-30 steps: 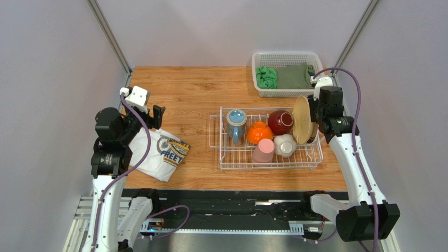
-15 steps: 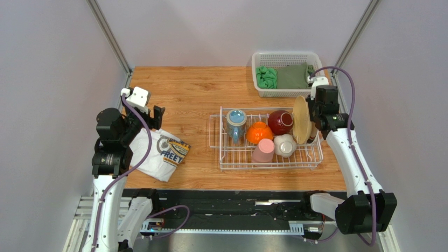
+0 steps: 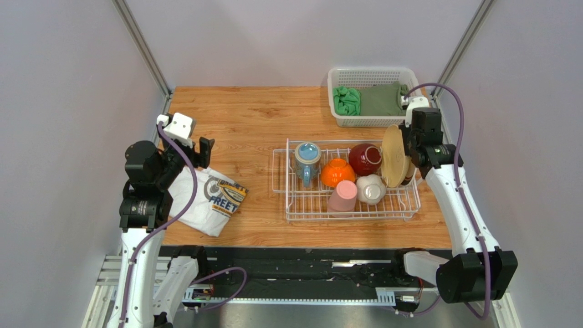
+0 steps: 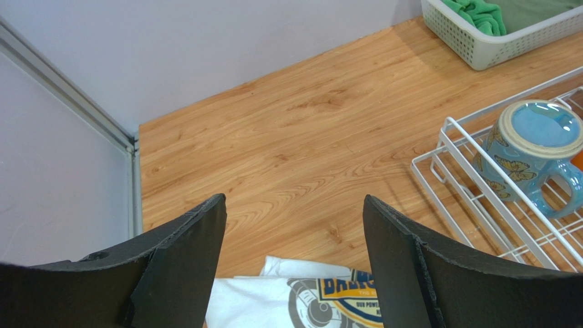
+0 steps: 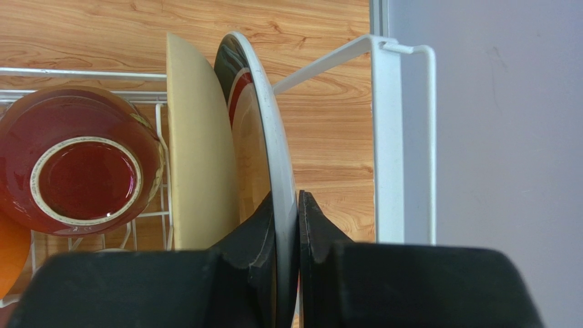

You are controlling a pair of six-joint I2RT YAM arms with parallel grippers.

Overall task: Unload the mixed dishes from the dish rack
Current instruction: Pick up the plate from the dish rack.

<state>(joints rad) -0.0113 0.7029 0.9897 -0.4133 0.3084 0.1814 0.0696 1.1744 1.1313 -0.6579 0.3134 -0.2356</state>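
The white wire dish rack (image 3: pixel 295 206) holds a light-blue mug (image 3: pixel 307 158), orange bowl (image 3: pixel 337 172), dark red bowl (image 3: pixel 365 158), pink cup (image 3: pixel 343 195), small white bowl (image 3: pixel 371 189) and upright tan plates (image 3: pixel 392 156). My right gripper (image 5: pixel 287 208) is shut on the rim of the rightmost plate (image 5: pixel 263 116), a grey-rimmed plate with a dark and red band, standing beside a plain tan plate (image 5: pixel 198 137). My left gripper (image 4: pixel 294 212) is open and empty above the table's left side, over the printed T-shirt (image 4: pixel 301 304).
A white plastic basket (image 3: pixel 369 76) with green cloths (image 3: pixel 347 100) stands at the back right. The printed white T-shirt (image 3: pixel 209 198) lies at the front left. The rack's right end wire (image 5: pixel 386 137) stands close beside my right fingers.
My right gripper has moved a little back and down onto the rightmost plate's rim. The left arm has not moved.
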